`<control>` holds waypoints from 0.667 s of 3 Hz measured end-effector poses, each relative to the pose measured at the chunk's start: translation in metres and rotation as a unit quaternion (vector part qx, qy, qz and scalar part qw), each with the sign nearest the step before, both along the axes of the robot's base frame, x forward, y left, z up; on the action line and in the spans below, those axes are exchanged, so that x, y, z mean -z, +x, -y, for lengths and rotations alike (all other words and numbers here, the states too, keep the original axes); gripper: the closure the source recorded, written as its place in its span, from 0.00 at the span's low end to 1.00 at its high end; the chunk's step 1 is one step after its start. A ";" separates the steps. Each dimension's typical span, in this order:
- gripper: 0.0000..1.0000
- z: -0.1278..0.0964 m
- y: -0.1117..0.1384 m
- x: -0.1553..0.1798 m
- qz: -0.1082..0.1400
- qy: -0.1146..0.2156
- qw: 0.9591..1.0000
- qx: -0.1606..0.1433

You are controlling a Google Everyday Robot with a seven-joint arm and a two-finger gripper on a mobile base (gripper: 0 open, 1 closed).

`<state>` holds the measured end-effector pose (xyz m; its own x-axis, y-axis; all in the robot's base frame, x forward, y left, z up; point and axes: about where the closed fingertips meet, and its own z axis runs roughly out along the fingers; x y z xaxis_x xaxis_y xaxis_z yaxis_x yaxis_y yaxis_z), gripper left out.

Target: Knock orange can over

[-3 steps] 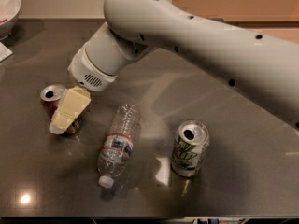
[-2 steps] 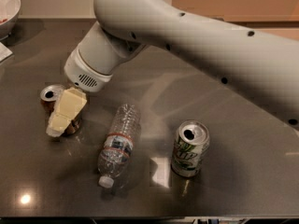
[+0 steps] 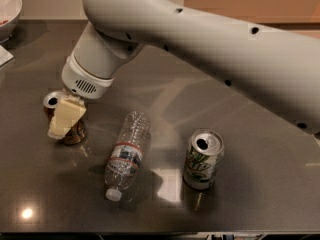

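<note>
The orange can [image 3: 75, 132] stands on the dark table [image 3: 260, 184] at the left, its silver top [image 3: 51, 101] showing behind the gripper. My gripper [image 3: 64, 120], cream-coloured, hangs from the big white arm [image 3: 200, 39] and sits right in front of the can, against its right front side, covering most of its body. The can looks slightly tilted towards the upper left.
A clear plastic bottle [image 3: 127, 154] lies on its side right of the orange can. A green-and-white can [image 3: 202, 159] stands upright further right. A white bowl [image 3: 9, 6] sits at the far left corner, with a white paper edge [image 3: 4, 56] below it.
The arm and gripper have shifted left, closing on the orange can. The can, the bottle and the green can have stayed in place.
</note>
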<state>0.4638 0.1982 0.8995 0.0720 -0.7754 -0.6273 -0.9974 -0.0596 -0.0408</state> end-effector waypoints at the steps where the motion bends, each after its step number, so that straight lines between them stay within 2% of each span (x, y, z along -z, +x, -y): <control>1: 0.75 -0.002 -0.004 -0.001 -0.014 -0.006 1.000 -0.001; 2: 1.00 -0.003 -0.005 -0.001 -0.019 -0.006 1.000 -0.002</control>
